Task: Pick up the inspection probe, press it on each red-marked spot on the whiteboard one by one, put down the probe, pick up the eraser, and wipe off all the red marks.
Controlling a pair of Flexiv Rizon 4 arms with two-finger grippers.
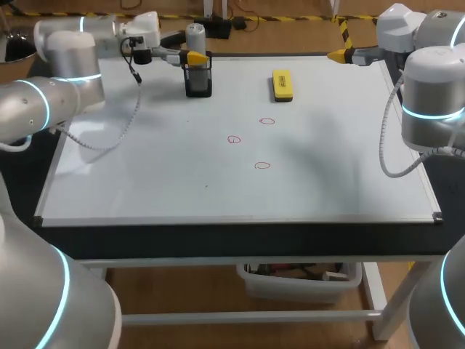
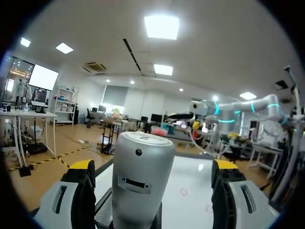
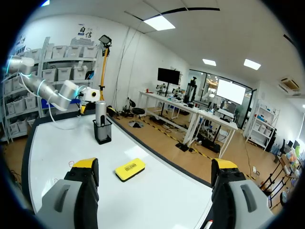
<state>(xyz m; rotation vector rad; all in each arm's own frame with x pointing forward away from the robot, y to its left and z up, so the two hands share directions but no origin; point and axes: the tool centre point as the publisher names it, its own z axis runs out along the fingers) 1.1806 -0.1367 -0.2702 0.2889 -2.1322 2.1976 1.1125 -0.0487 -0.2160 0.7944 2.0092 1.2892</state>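
The inspection probe (image 1: 195, 38), a grey cylinder, stands upright in a black holder (image 1: 198, 83) at the back of the whiteboard (image 1: 145, 174). My left gripper (image 1: 195, 56) is open around the probe (image 2: 141, 181); its yellow-tipped fingers (image 2: 80, 183) flank it with gaps on both sides. Three red marks lie mid-board: one (image 1: 267, 121), another (image 1: 234, 139), the third (image 1: 262, 165). The yellow eraser (image 1: 282, 84) lies right of the holder. My right gripper (image 1: 338, 54) hovers open at the board's back right corner, with the eraser (image 3: 130, 169) ahead of it (image 3: 154, 164).
The whiteboard covers nearly the whole tabletop, its light frame (image 1: 240, 231) running along the front edge. A coiled cable (image 1: 127, 123) hangs from the left arm over the board's left part. A bin (image 1: 301, 280) sits beneath the table.
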